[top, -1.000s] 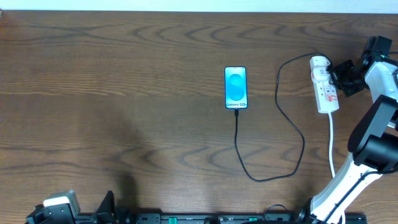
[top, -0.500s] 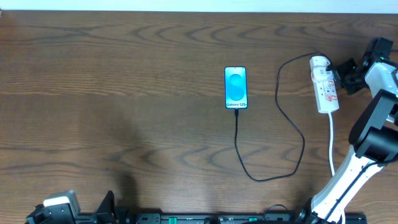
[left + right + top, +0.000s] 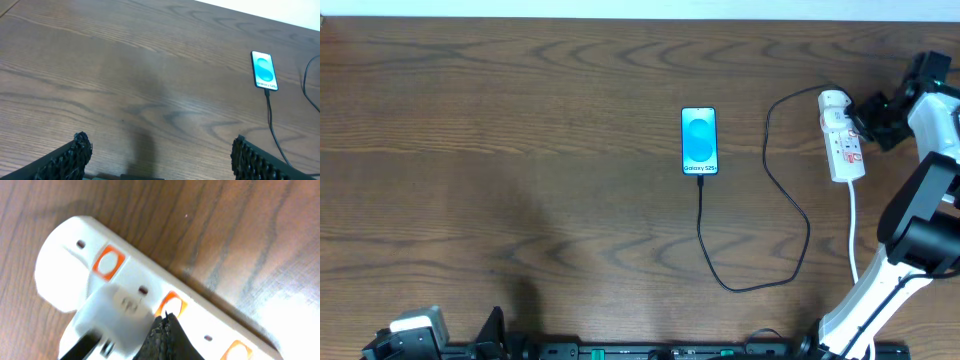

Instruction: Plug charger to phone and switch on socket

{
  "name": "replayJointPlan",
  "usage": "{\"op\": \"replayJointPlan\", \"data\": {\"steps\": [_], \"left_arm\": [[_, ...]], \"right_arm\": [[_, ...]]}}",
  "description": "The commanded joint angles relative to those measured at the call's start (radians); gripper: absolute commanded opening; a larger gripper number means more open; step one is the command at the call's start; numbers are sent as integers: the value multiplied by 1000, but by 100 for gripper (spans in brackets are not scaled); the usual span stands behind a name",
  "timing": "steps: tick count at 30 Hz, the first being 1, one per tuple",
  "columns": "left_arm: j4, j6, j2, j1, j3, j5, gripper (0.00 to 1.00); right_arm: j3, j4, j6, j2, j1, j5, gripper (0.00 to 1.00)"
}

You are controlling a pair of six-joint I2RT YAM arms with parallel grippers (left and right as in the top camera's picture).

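Note:
The phone (image 3: 699, 140) lies screen-up at the table's middle, its blue screen lit; it also shows in the left wrist view (image 3: 263, 70). The thin black charger cable (image 3: 808, 232) runs from the phone's near end, loops right and goes up to a white adapter (image 3: 117, 305) plugged into the far end of the white socket strip (image 3: 842, 135). My right gripper (image 3: 868, 116) is shut, and its joined fingertips (image 3: 165, 327) rest on the strip at an orange switch (image 3: 171, 305) beside the adapter. My left gripper (image 3: 160, 155) is open and empty over bare wood at the near left.
The strip's thick white cord (image 3: 853, 230) runs toward the near edge beside the right arm's base. Two more orange switches (image 3: 108, 263) show on the strip. The table's far edge is close behind the strip.
The right gripper has only turned slightly beside the strip. The phone, cable, strip and left arm have not moved.

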Motion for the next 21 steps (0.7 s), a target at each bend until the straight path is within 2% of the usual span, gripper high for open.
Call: {"op": "replayJointPlan", "data": {"steps": [1, 21], "left_arm": [[-2, 13, -11, -5, 5, -5, 91], [-2, 13, -11, -5, 5, -5, 91]], "right_arm": [[-10, 4, -23, -22, 14, -48, 1], [-15, 36, -80, 18, 68, 61, 1]]}}
